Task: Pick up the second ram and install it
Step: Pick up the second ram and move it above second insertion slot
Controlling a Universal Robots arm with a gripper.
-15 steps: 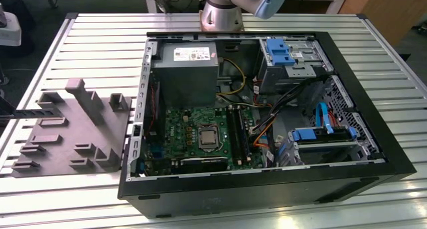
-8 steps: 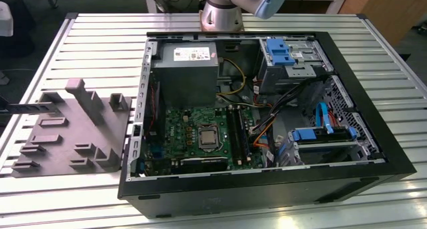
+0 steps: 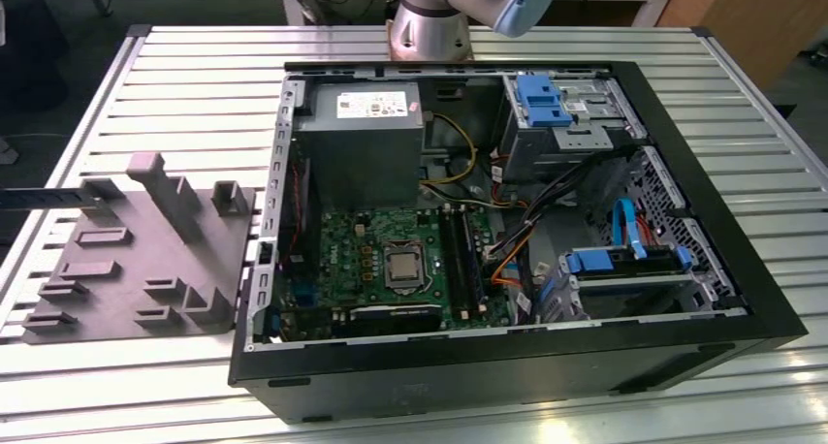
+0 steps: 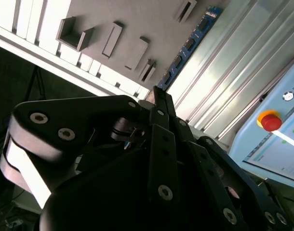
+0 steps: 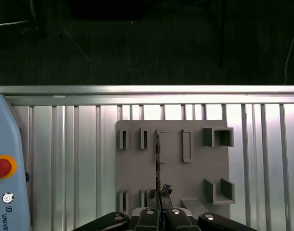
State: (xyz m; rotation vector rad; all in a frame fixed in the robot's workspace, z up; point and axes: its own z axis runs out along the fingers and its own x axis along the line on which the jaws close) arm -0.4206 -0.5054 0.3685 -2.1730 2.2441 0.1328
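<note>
Gripping ram, seemingly, gripper by holder

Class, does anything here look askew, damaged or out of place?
Nothing stands out. The black open computer case rests on the slatted metal table, the grey slotted holder lies flat beside it, and the gripper holds the blue memory stick.

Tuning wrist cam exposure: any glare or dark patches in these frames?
Second wrist view: hard glare on the table slats, near white in strips; the tool is a dark mass, the blue ram it grips is well lit. First wrist view: the edge rail glints, the floor beyond is almost black, the grey tray is evenly lit. Exterior view: even light, mild shade inside the computer case.
</note>
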